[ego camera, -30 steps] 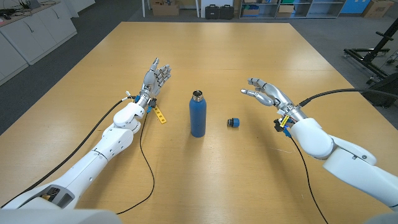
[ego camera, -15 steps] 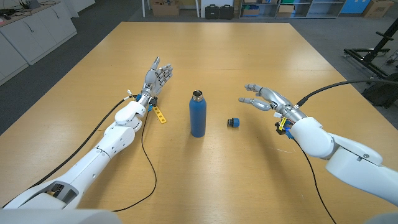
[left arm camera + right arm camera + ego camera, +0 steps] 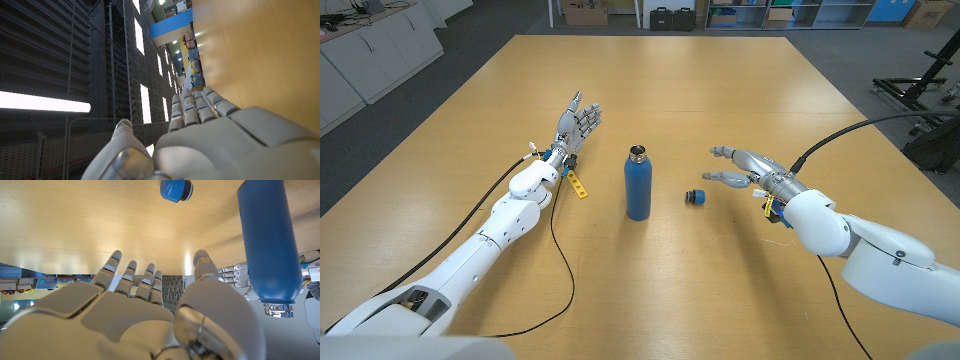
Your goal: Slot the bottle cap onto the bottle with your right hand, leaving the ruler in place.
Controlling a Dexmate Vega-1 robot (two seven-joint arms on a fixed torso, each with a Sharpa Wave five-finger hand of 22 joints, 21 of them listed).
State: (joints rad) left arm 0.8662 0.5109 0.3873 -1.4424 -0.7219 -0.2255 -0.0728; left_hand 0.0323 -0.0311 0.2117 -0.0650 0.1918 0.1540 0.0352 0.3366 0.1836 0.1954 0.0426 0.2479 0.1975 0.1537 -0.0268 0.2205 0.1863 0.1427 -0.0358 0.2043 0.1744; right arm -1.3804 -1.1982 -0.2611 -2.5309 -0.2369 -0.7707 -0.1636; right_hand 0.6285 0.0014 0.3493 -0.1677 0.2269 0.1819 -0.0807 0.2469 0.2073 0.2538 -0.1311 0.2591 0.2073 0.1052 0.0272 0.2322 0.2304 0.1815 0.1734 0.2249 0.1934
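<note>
Reaching well in the head view means bringing the right hand (image 3: 752, 170), empty with fingers spread, down over the small blue-and-black bottle cap (image 3: 696, 197) lying near it on the wooden table (image 3: 720, 90), just beside the upright blue metal bottle (image 3: 638, 184); the yellow plastic ruler (image 3: 578, 184) by the empty, spread left hand (image 3: 575, 125) should stay untouched

Seen from the right wrist, cap (image 3: 176, 190) lies beyond the fingertips (image 3: 115, 256), apart
</note>
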